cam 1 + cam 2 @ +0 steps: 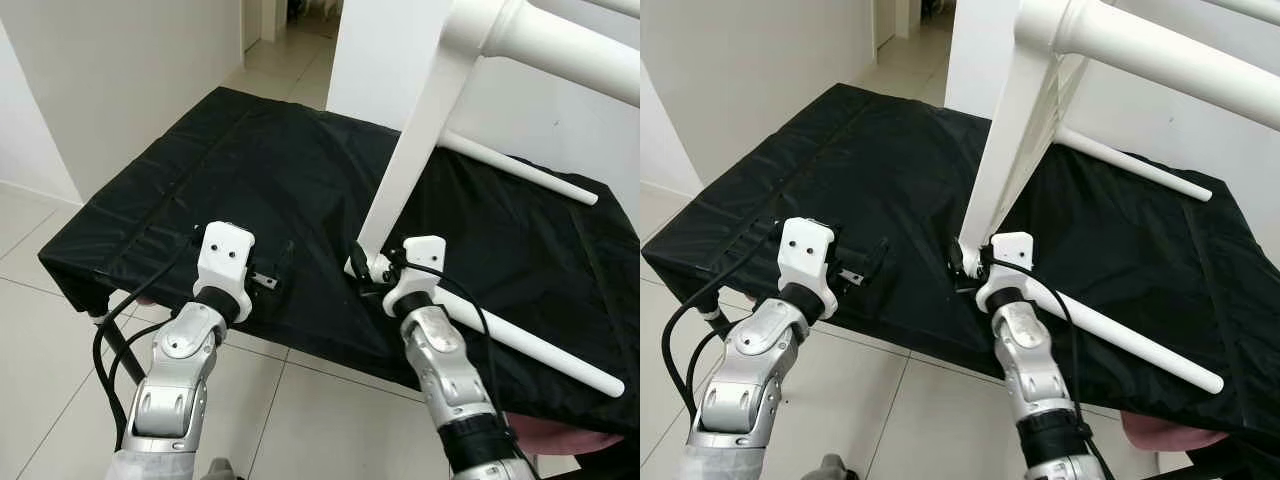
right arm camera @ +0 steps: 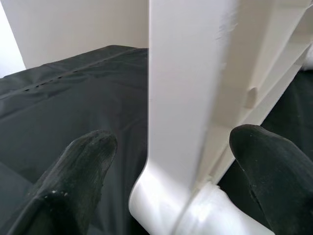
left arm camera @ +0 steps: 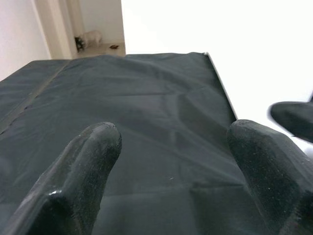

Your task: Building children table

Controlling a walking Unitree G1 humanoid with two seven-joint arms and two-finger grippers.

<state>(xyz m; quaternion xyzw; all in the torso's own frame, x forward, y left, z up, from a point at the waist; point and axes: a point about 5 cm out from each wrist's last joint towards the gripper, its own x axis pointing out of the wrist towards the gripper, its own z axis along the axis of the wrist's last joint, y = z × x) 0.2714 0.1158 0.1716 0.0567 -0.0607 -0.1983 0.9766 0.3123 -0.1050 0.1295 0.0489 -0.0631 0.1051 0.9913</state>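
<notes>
A white table frame [image 1: 410, 140] stands tilted on a black cloth-covered surface [image 1: 250, 170]. Its flat rail [image 2: 181, 88] runs down to a corner joint near the front edge. From that joint a round white leg [image 1: 540, 355] lies along the cloth toward the right, and a second leg [image 1: 520, 165] sticks out farther back. My right gripper [image 1: 365, 272] is open at that corner, one finger on each side of the rail with gaps showing. My left gripper [image 1: 272, 272] hovers open low over the bare cloth to the left, holding nothing.
The covered surface ends at a front edge just before my wrists, with tiled floor [image 1: 300, 420] below. A white wall [image 1: 100, 80] stands on the left and a doorway opens at the back. Something pink [image 1: 560, 435] shows under the cloth's front right corner.
</notes>
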